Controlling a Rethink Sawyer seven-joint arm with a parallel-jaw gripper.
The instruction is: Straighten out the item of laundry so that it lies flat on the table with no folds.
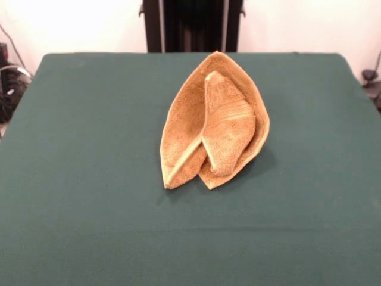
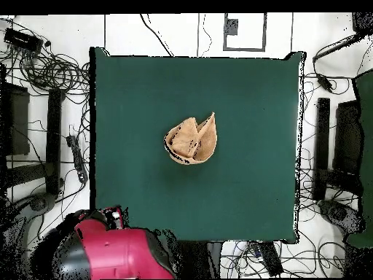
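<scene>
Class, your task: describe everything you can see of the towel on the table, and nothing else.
The towel is golden-orange, with a looped terry look. It is crumpled, not flat: its sides fold up and inward like a cupped shell, and one flap with a woven band hangs down the middle. It sits near the centre of the green table, resting only on the cloth. Nothing else touches it.
</scene>
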